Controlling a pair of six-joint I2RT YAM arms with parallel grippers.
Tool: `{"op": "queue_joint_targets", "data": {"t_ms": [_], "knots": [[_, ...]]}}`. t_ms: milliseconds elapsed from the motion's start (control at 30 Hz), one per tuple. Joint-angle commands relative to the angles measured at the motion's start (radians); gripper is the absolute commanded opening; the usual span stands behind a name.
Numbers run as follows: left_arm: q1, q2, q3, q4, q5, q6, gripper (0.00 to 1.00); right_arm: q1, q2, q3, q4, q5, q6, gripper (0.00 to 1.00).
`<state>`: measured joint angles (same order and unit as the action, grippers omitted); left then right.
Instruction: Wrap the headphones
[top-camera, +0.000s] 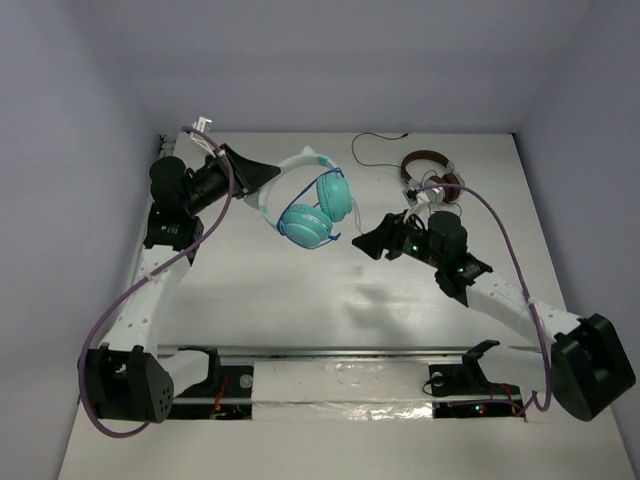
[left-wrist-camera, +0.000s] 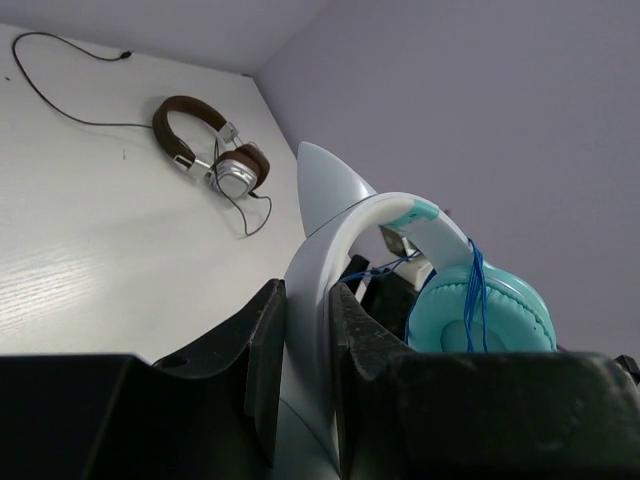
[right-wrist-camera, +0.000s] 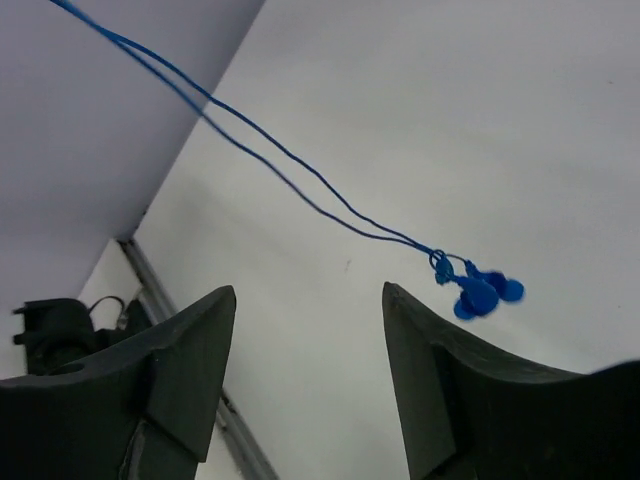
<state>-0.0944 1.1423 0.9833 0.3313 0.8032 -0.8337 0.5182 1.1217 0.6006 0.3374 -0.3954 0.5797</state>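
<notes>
Open table (top-camera: 300, 310) lies before us between the two arms, room for either gripper to pass. Farther back the teal headphones (top-camera: 312, 208) hang at centre. The brown headphones (left-wrist-camera: 238, 178) and their dark cable (left-wrist-camera: 120, 54) crowd the far right, and a blue cable (right-wrist-camera: 300, 190) crosses just ahead of the wide-open right gripper (right-wrist-camera: 308, 290).

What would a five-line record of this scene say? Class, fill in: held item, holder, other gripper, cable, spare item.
held item: teal headphones, gripped by the white headband
holder: left gripper, shut on the headband
other gripper: right gripper, open, holding nothing
cable: thin, blue, loose ahead of the right gripper
spare item: brown headphones, lying on the table
</notes>
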Motion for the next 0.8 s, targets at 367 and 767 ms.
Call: {"op": "queue_joint_targets", "data": {"t_ms": [367,767], "knots": [[-0.018,-0.081,0.107,-0.073,-0.052,-0.005,0.0,-0.003,0.196,0.062,0.184,0.102,-0.155,0.58],[-0.018,-0.065,0.137,-0.118,-0.091,0.042,0.0,-0.003,0.202,0.093,0.193,-0.094,-0.162,0.73]]}}
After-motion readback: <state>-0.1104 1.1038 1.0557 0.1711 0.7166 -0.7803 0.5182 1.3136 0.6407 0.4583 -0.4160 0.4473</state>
